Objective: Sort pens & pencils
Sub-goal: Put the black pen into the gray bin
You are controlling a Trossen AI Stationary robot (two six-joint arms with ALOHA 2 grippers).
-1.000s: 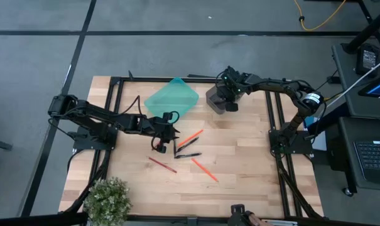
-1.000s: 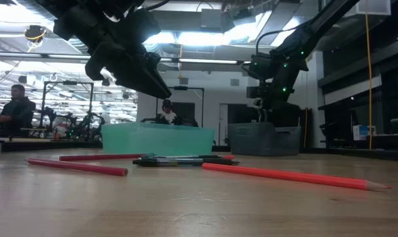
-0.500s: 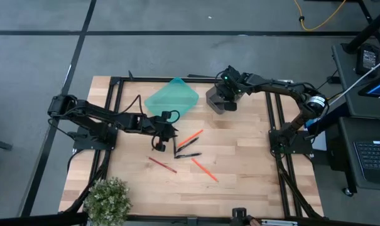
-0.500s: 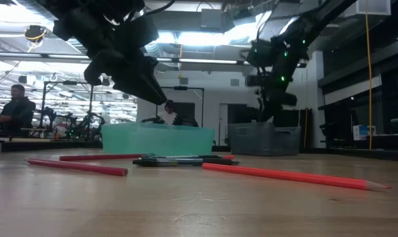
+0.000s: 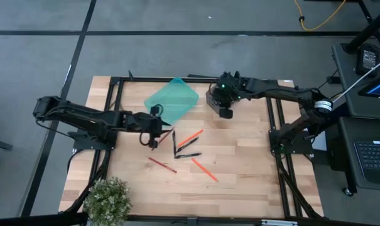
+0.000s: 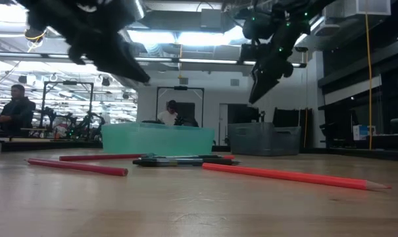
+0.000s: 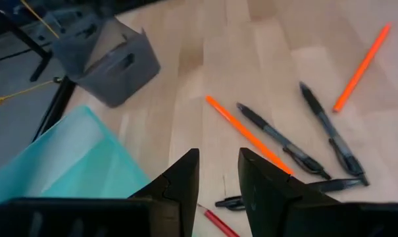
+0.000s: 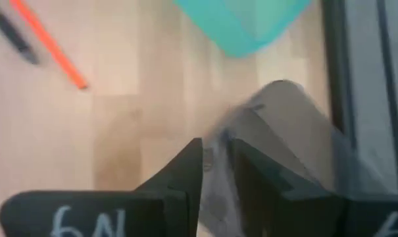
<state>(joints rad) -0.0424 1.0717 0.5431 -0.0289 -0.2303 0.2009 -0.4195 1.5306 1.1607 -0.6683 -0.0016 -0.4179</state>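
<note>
A: Near side first?
B: Long orange pencil (image 6: 294,176) and darker red pencil (image 6: 77,166) are lying on the pale wooden table (image 5: 240,157); thin black pens (image 5: 186,148) are sitting mid-table beside another orange pencil (image 5: 190,136).
A: Grippers?
B: Left gripper (image 5: 153,139) is hovering beside the pens, fingers slightly apart, holding nothing. Right gripper (image 5: 225,112) is hanging at the grey plastic bin (image 5: 212,98), narrow gap, empty.
A: Behind?
B: Translucent teal tray (image 5: 172,100).
</note>
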